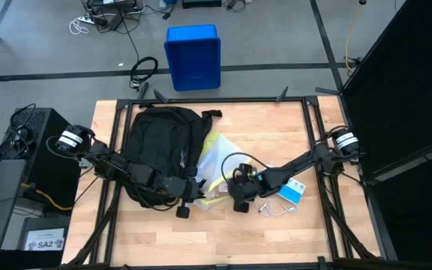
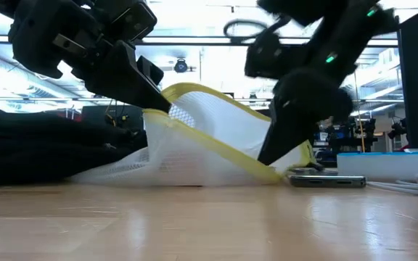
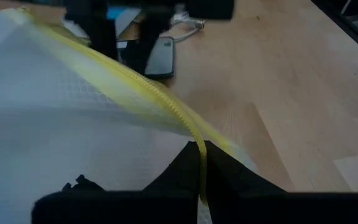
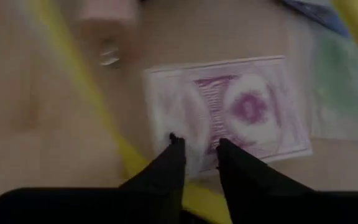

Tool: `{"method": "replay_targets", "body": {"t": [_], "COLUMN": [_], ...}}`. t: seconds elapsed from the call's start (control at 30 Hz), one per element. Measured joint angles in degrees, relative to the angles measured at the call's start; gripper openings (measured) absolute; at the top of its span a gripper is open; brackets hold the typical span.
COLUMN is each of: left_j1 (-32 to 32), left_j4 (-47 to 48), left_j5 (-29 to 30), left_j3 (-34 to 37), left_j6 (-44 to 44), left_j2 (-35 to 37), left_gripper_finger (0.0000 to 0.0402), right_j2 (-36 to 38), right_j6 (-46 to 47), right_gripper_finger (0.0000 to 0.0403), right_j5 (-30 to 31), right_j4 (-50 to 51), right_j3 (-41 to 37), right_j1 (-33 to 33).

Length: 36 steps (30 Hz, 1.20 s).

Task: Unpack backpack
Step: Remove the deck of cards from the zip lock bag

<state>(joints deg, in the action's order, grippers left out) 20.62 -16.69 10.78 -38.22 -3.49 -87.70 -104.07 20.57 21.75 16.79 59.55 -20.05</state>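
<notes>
Pinching yellow zip edge of mesh pouch (image 1: 217, 159) w/ left claw (image 3: 199, 163), shut; I'd keep it taut. Right claw (image 4: 197, 148) nearly closed over pink card (image 4: 229, 112), grip unclear. Backpack (image 1: 160, 146) far-left on counter (image 1: 276, 240)

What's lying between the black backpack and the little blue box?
In the high view, a white mesh pouch with a yellow zipper lies between the backpack and the blue box.

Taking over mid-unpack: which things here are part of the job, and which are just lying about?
Job: backpack; mesh pouch with yellow zipper, pinched by left gripper; right gripper over pink-printed card; phone; blue-white box.
Lying about: blue bin; floor cables.
</notes>
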Motion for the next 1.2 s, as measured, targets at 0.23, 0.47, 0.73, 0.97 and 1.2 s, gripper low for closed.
{"method": "replay_targets", "body": {"t": [0.23, 0.47, 0.73, 0.97, 1.2], "left_j1": [0.0, 0.0, -0.1, -0.8, -0.8], "left_j4": [-0.1, -0.1, -0.8, -1.7, -1.4], "left_j5": [0.0, 0.0, 0.0, 0.9, 1.3], "left_j3": [0.0, 0.0, -0.4, -1.0, -1.0], "left_j6": [0.0, 0.0, -1.6, -3.1, -3.0], "left_j2": [0.0, 0.0, 0.0, 0.0, 0.0], "left_gripper_finger": [0.0000, 0.0000, 0.0000, 0.0000, 0.0000], "right_j2": [1.3, 1.3, 1.1, 1.1, 1.0], "right_j6": [1.4, 5.7, 10.5, 8.2, -1.2], "right_gripper_finger": [0.0210, 0.0298, 0.0299, 0.0281, 0.0275], "right_j5": [5.7, 3.1, -2.5, -4.0, -11.2], "right_j4": [-1.0, -4.8, -8.7, -6.4, -4.8], "right_j3": [0.1, 0.2, 0.4, 1.8, 4.9], "right_j1": [-1.7, 0.8, 5.7, 9.4, 10.9]}}
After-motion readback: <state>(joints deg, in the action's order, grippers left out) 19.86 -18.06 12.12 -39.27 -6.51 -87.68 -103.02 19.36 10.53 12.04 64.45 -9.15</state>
